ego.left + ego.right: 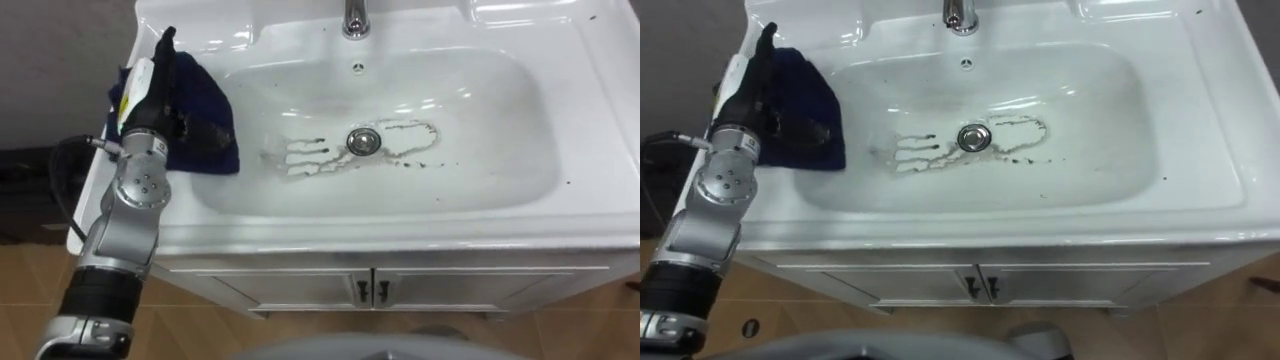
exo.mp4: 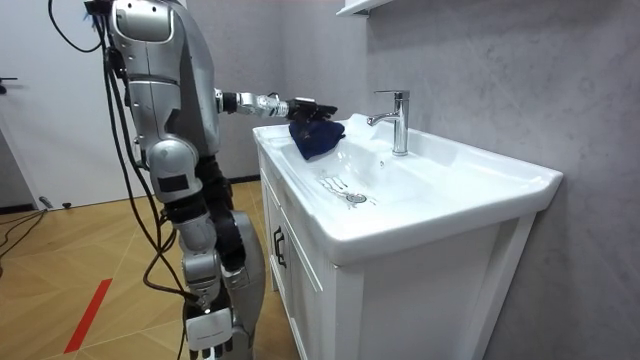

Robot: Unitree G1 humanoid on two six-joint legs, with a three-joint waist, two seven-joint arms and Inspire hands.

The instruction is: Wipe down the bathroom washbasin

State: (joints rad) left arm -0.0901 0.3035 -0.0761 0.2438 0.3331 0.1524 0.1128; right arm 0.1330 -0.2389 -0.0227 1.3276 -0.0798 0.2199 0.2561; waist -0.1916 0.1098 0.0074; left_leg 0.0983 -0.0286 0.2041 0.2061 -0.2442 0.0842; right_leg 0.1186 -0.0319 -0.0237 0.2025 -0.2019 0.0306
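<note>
The left hand [image 1: 150,95] touches a dark blue cloth [image 1: 212,100] on the left slope of the glossy white basin [image 1: 500,120]. Dark grime streaks [image 1: 300,152] surround the round metal drain [image 1: 363,141].

One basin [image 1: 520,190], with one tap [image 1: 355,18], one drain [image 1: 364,141] and one small overflow hole [image 1: 358,68]. One dark blue cloth [image 1: 215,110]. Two hands [image 1: 150,95], the robot's left and right. One cabinet [image 2: 300,270] below, with two doors [image 1: 260,285] and two dark handles [image 1: 361,291]. One wall shelf [image 2: 360,6]. One red floor stripe [image 2: 90,312].
</note>
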